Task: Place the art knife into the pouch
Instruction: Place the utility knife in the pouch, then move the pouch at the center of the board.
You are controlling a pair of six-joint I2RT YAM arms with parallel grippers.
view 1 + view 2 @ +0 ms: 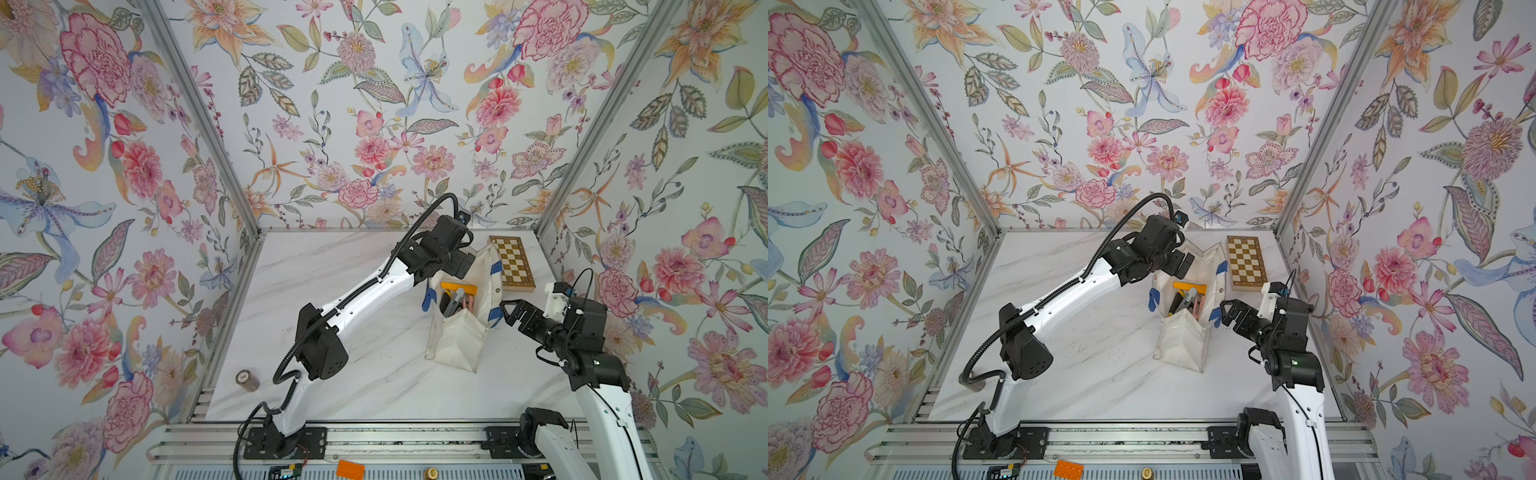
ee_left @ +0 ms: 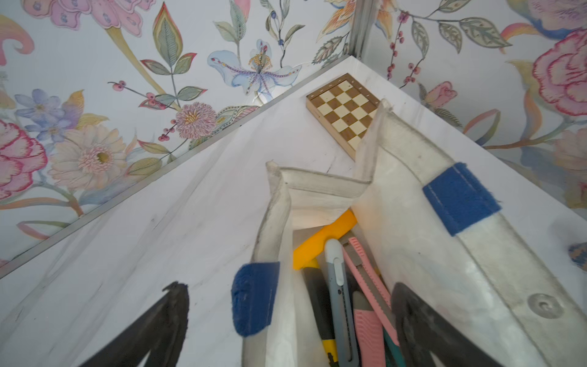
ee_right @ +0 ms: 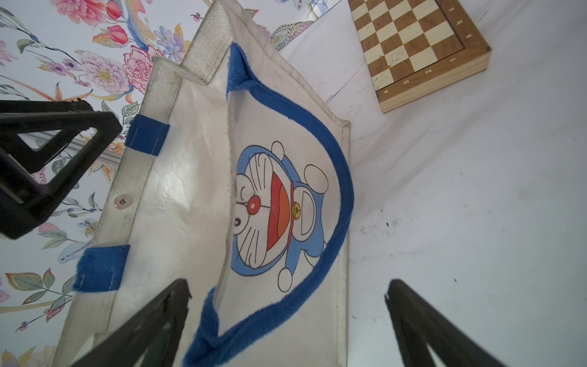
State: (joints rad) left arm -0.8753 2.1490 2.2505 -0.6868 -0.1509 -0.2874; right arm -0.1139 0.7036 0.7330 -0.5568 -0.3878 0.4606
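Pouch [image 1: 457, 345]: one. Art knives inside it, left wrist view: two sure, grey knife [image 2: 341, 302] and pink knife [image 2: 370, 282]; more cannot tell. Yellow-headed tool [image 2: 324, 241]: one. Chessboard [image 1: 512, 262]: one. Small brown cylinder [image 1: 247, 379]: one. Robot arms [image 1: 365, 291]: two.

Left arm [image 1: 365, 291] outstretched; right arm [image 1: 582, 328] bent; jaws apparently spread.

The chessboard [image 3: 409, 41] carries small pale marks on its wooden border in the right wrist view: the numerals 4, 3, 2, 1 along one edge and the letters b and c along the adjoining edge. The round label on top of the small spool [image 1: 245, 379] on the surface is too small to read.
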